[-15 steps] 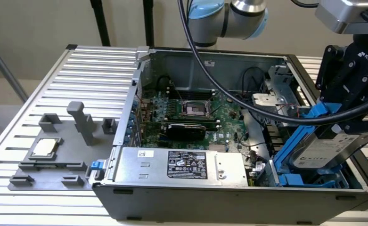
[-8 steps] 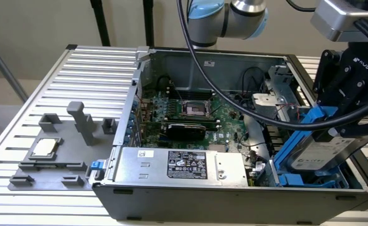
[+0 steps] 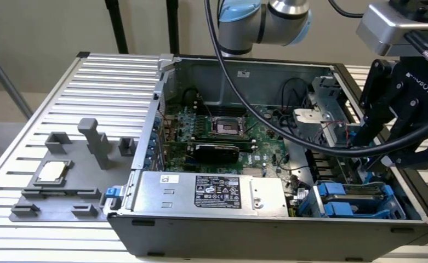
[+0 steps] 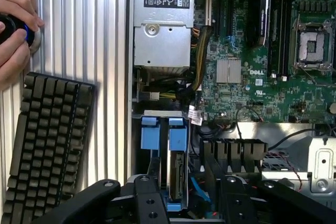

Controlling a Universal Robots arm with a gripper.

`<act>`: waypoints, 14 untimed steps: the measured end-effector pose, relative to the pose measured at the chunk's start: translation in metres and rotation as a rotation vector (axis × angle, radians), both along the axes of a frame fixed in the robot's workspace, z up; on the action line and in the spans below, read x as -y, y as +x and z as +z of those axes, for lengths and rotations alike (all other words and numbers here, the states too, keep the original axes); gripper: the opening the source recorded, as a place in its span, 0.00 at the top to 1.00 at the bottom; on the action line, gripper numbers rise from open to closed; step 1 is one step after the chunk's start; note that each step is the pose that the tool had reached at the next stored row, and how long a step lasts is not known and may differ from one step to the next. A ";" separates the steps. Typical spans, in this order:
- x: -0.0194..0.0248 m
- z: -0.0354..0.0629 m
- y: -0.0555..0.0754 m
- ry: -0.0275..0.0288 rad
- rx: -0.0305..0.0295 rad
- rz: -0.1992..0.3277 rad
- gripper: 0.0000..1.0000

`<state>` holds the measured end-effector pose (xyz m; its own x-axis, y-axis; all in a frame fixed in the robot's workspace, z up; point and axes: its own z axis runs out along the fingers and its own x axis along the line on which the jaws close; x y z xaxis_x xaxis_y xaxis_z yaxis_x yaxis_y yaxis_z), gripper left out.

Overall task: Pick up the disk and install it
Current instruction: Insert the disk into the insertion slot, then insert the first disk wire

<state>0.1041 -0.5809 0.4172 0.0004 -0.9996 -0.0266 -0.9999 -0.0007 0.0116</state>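
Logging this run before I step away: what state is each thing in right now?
computer case: side open, internals exposed.
disk: on edge in the drive bay, in its blue frame; seating unclear.
gripper: over the drive bay, at the disk.
CPU socket: empty.
CPU chip: flat on the grey fixture, outside the case.
keyboard: untouched on the table.
hand: on a round black controller.

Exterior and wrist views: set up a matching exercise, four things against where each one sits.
1 disk
2 CPU chip
3 keyboard
4 silver box

A on the grey fixture
B on the slatted table, near a hand
C inside the case, black label on top
D in a blue frame, corner bay

Pairs: 1-D, 2-A, 3-B, 4-C
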 end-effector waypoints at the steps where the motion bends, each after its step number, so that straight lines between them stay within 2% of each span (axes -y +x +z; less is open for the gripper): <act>1: 0.0000 -0.0003 0.000 0.0001 -0.0001 0.000 0.53; 14: 0.0000 -0.0005 0.000 0.0001 -0.0001 0.000 0.53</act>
